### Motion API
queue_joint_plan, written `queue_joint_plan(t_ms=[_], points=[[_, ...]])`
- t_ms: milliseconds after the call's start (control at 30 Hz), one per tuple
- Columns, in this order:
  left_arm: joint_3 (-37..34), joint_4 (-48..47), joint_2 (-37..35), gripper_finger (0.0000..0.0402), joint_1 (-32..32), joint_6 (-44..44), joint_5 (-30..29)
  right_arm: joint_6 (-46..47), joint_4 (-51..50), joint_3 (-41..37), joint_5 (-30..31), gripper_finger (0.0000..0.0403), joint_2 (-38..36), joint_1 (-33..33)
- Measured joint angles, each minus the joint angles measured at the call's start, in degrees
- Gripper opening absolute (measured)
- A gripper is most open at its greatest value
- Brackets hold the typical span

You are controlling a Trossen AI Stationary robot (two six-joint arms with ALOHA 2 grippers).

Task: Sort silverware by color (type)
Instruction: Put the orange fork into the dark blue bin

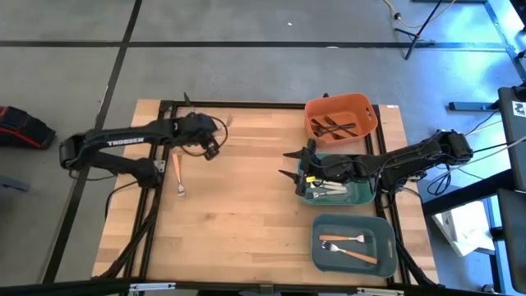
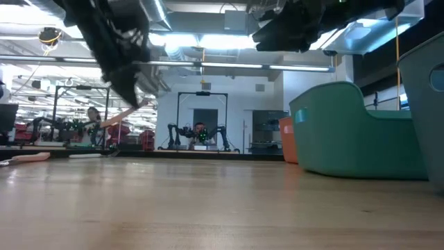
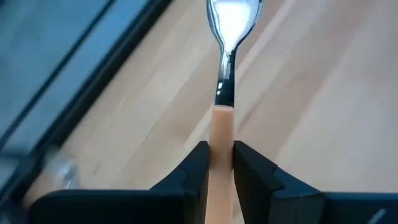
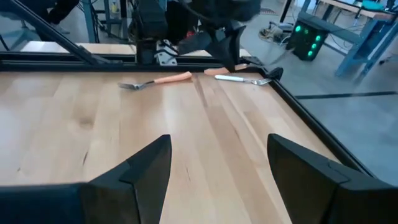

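My left gripper [image 1: 212,141] hangs over the table's far left part, shut on a piece of silverware with an orange-tan handle and a shiny silver head [image 3: 231,18]. A second orange-handled fork [image 1: 178,173] lies flat on the wood just near of it, also seen in the right wrist view as a fork [image 4: 155,81]. My right gripper [image 1: 289,164] stands open over the left end of the teal bin [image 1: 362,196], nothing between its fingers [image 4: 146,165]. The teal bin holds silver forks [image 1: 329,191]. My left gripper pinches the orange-tan handle [image 3: 222,134] between its two fingers. The handle runs out ahead along the fingers, with the silver head at the far end. The fingers slant downward. In the low view the piece [image 2: 121,117] hangs tilted, clear of the table.
An orange bin [image 1: 366,111] at the far right holds dark forks [image 1: 337,127]. A grey-blue bin [image 1: 325,256] at the near right holds orange-handled forks [image 1: 349,247]. A black frame rail [image 1: 246,104] runs along the far edge. Bare wood lies mid-table [image 1: 246,205].
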Motion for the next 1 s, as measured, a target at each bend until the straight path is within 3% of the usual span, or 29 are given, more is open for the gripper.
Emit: queue_joint_plan(t_ms=[267,433,733,1000], points=[[-1.1,20.8,-0.2,0.0056,-18.1,4.6,0.0,2.6,1.2,0.0,-2.7,0.0250,1.3,-0.3],[-4.4,33.9,0.4,0.0056,-27.3,9.7,0.0,-1.4,10.6,0.0,-6.9,0.0250,3.7,-0.3],[-12.2,55.0,0.5,0.0056,-35.8,9.5,-0.2,-6.5,27.7,0.9,-13.6,0.0250,12.3,-0.3],[-15.9,62.1,0.7,0.0057,-40.0,9.0,-0.8,-7.1,31.5,7.9,-14.4,0.0250,22.6,-0.3]])
